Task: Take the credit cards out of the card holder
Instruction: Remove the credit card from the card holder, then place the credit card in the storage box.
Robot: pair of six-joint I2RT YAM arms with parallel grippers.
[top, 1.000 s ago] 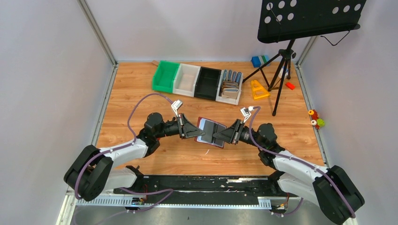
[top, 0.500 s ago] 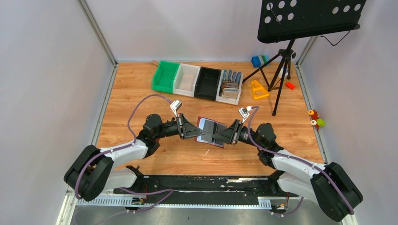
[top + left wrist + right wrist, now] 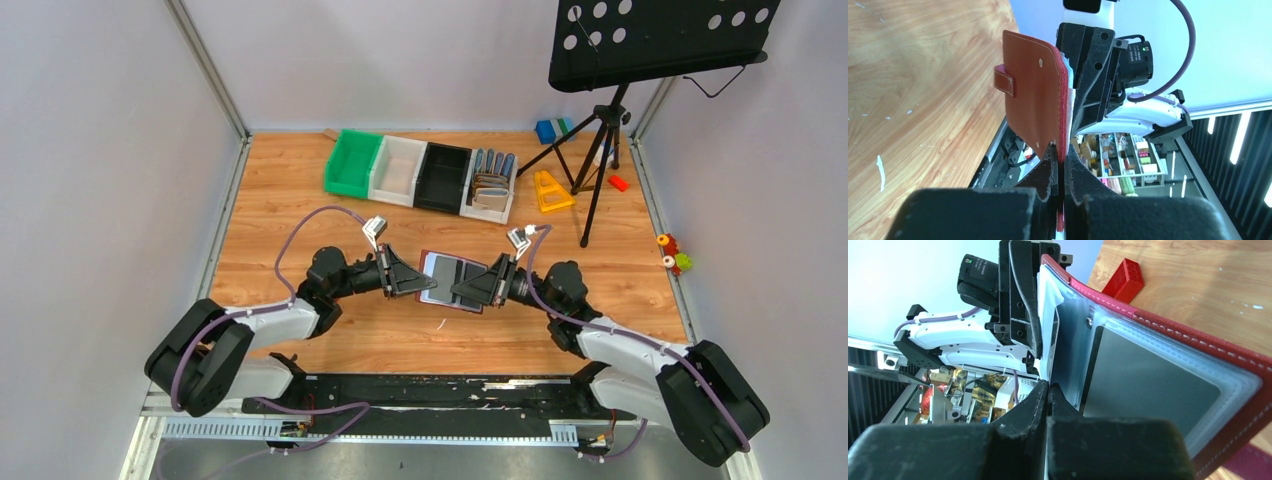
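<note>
Black left gripper [image 3: 1060, 155] pinched the maroon card holder [image 3: 1033, 95] by its left edge, above mid-table [image 3: 300, 180]. Right gripper [image 3: 1048, 390] was pressed together at the clear sleeves [image 3: 1073, 340], the grey card [image 3: 1148, 385] inside. Likely the extraction step: next, a sure pinch on a card and a pull right.

- Maroon leather folding card holder [image 3: 447, 272] above the wooden surface's [image 3: 290, 190] middle, between left claw [image 3: 1060, 156] and right claw [image 3: 1048, 386] (each at an edge).
- Row of plastic bins [image 3: 398, 168] behind it.

Maroon card holder [image 3: 452, 281] open, flap edge pinched in left end effector [image 3: 1060, 150]; grey card [image 3: 1148, 385] in clear sleeve just beside right end effector [image 3: 1048, 387].
</note>
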